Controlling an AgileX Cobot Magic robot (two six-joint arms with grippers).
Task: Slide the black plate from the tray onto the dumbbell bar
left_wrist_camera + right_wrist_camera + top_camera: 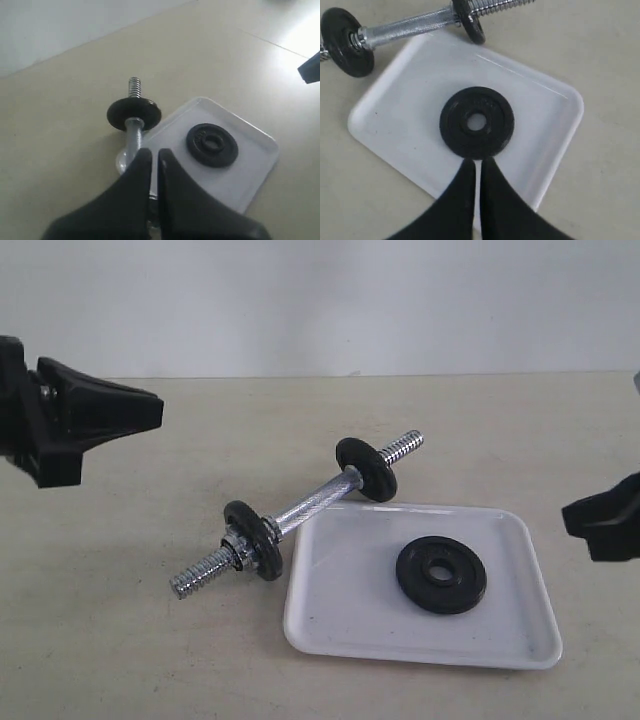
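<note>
The black plate [441,575] lies flat in the middle of the white tray [335,600]. The chrome dumbbell bar [312,502] rests on the table against the tray's far left corner, with one black disc [366,469] and another [253,539] on it and both threaded ends bare. My left gripper [155,408] hovers shut at the left, well above and away from the bar. My right gripper [572,516] is shut at the right edge, beside the tray. The right wrist view has the right gripper [478,162] just short of the plate [477,122], holding nothing. The left gripper [154,152] hangs to the left of the bar [133,136].
The beige table [120,640] stretches around the tray and bar. A pale wall [320,300] rises behind the table's far edge. Nothing else stands on the table.
</note>
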